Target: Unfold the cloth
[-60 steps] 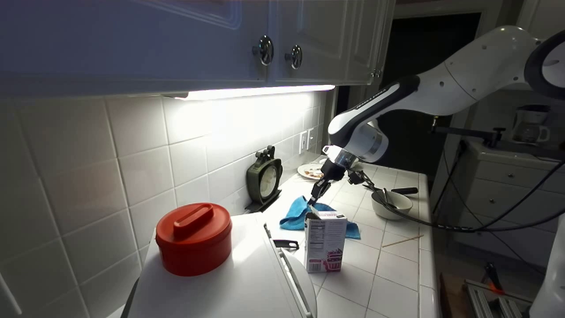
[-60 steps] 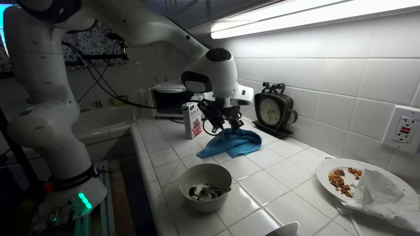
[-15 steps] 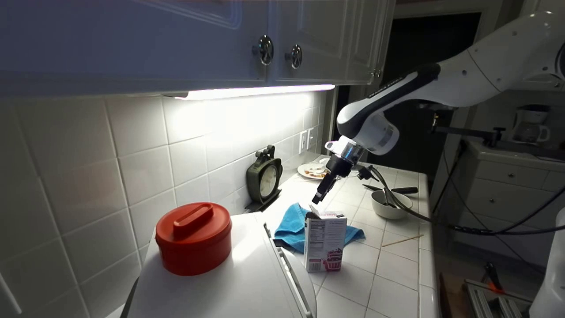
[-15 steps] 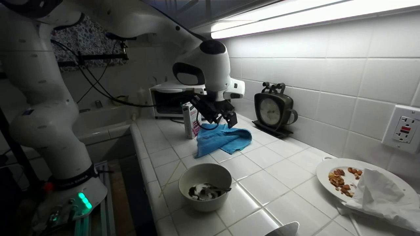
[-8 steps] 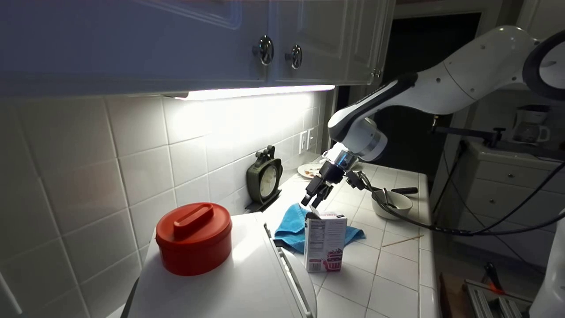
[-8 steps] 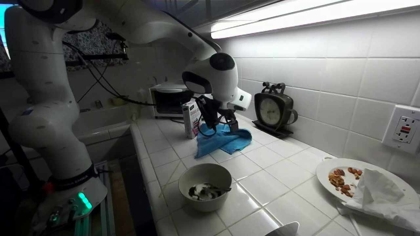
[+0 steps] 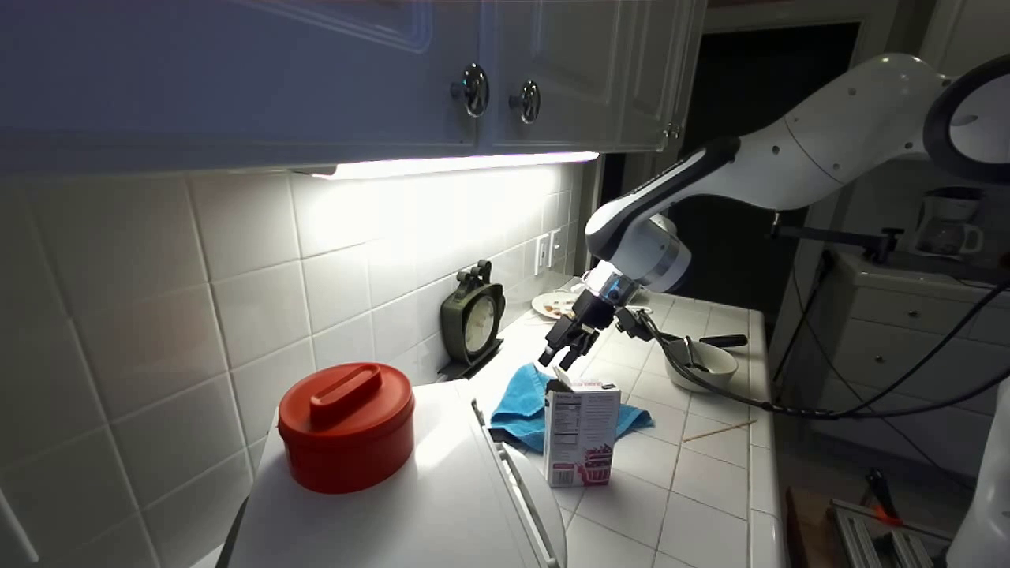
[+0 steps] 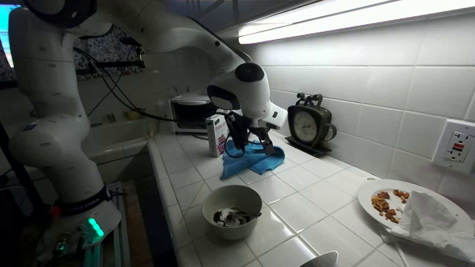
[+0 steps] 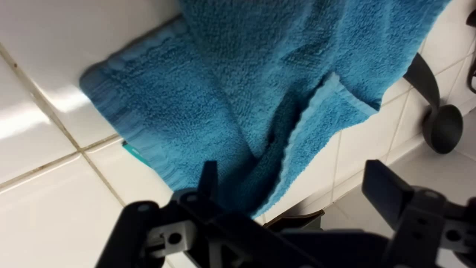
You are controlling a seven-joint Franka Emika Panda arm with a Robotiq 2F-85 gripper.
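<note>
The blue terry cloth [image 9: 223, 74] lies rumpled on the white tiled counter, with one corner folded over and a deep crease along a pale hem in the wrist view. In an exterior view the cloth [image 8: 237, 163] spreads partly behind the arm; in an exterior view the box hides the middle of the cloth [image 7: 517, 398]. My gripper [image 9: 292, 163] stands open above the wall-side part of the cloth, its two fingers wide apart and nothing gripped. In an exterior view the gripper [image 7: 555, 361] points down at a slant. Whether a fingertip touches the cloth I cannot tell.
A carton [image 7: 580, 438] stands close beside the cloth, near a white toaster oven bearing a red canister [image 7: 347, 434]. An old clock [image 8: 307, 124] stands by the wall. A bowl [image 8: 230, 231], a plate of nuts [image 8: 365, 198] and a black ladle [image 9: 442, 128] lie around.
Compared with four seconds ago, the cloth has shifted toward the carton. During the last second my gripper has turned and come slightly lower and nearer the wall; the cloth has stayed still.
</note>
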